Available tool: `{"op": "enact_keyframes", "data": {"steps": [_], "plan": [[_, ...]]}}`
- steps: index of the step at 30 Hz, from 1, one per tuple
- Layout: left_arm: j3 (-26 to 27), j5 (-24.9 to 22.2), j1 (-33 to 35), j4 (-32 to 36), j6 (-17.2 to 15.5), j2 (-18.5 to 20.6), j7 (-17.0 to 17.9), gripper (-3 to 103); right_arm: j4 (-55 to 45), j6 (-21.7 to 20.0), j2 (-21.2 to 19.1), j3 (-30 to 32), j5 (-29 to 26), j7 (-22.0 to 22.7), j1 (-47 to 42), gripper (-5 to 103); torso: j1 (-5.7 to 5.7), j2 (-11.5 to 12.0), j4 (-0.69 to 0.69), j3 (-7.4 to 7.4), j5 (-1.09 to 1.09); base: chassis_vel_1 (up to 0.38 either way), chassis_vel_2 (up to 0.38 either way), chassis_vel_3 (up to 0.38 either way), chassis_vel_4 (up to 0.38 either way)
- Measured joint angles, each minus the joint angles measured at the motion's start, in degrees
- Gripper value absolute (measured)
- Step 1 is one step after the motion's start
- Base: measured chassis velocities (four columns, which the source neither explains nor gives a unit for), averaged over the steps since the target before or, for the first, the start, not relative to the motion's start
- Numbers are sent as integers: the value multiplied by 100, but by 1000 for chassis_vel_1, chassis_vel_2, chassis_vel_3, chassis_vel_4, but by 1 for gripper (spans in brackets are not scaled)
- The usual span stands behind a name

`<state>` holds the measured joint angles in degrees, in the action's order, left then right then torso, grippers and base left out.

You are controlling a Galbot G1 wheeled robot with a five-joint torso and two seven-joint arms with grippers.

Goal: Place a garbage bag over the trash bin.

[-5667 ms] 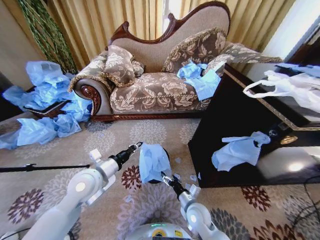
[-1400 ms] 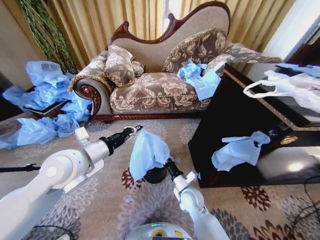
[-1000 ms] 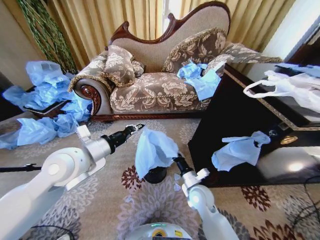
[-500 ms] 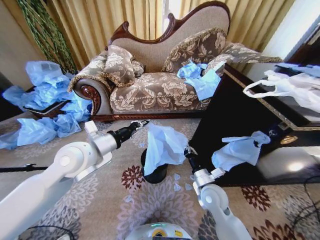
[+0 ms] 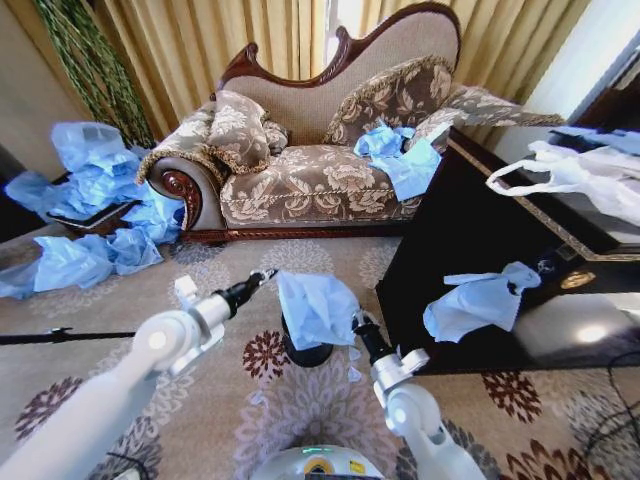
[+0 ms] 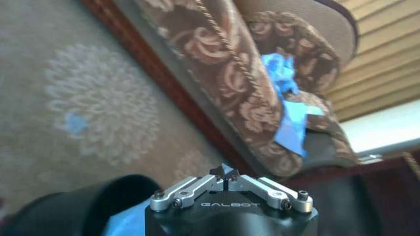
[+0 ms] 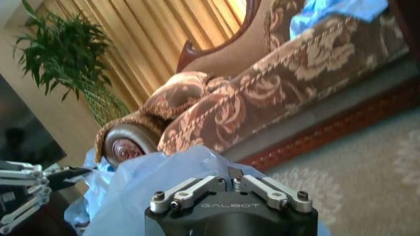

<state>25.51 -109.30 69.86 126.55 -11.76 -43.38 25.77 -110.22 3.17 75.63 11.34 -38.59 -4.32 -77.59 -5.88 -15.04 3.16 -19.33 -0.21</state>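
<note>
The light-blue garbage bag (image 5: pixel 318 308) hangs bunched just above the black trash bin (image 5: pixel 308 354) on the patterned carpet, hiding the bin's top. My right gripper (image 5: pixel 355 323) is shut on the bag's right edge; the right wrist view has the bag (image 7: pixel 151 189) billowing away from the pinched fingertips of that gripper (image 7: pixel 230 173). My left gripper (image 5: pixel 263 275) pinches the bag's upper left corner. In the left wrist view this gripper (image 6: pixel 225 173) has its tips together, with a bit of blue bag seen between them, above the bin (image 6: pixel 72 211).
An ornate sofa (image 5: pixel 300 170) with blue bags on it stands behind the bin. To the right is a dark cabinet (image 5: pixel 450 250) bearing a blue bag (image 5: pixel 480 300) and a white handled bag (image 5: pixel 570 175). Heaps of blue bags (image 5: pixel 90 200) lie at the left.
My right gripper has closed on the bag and lifted it. My left gripper has dropped and drawn back to the left, taking the bag's corner along.
</note>
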Motion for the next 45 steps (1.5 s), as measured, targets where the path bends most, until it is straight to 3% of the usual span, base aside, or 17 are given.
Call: {"op": "enact_keyframes", "data": {"steps": [10,20,32,45], "plan": [[618,202,792,89,-54,-274,-99,0,254,27,68,-447,159,23,-138,0,0,0,-1,0,2,0,0,0,0],[229,521,836,-194,-83,-459,-81,0,732,165,113,-395,247,72,-99,0,0,-1,0,0,1,0,0,0,0],[-283,657,-179,-1222,-135,-791,-143,0,1942,219,234,-622,-68,287,1561,0,-1,-1,-2,-1,2,0,0,0,0],[-823,943,-1480,-2436,-180,-1364,-219,0,2908,309,493,-630,-154,298,2406,0,-1,-1,1,-1,1,0,0,0,0]]}}
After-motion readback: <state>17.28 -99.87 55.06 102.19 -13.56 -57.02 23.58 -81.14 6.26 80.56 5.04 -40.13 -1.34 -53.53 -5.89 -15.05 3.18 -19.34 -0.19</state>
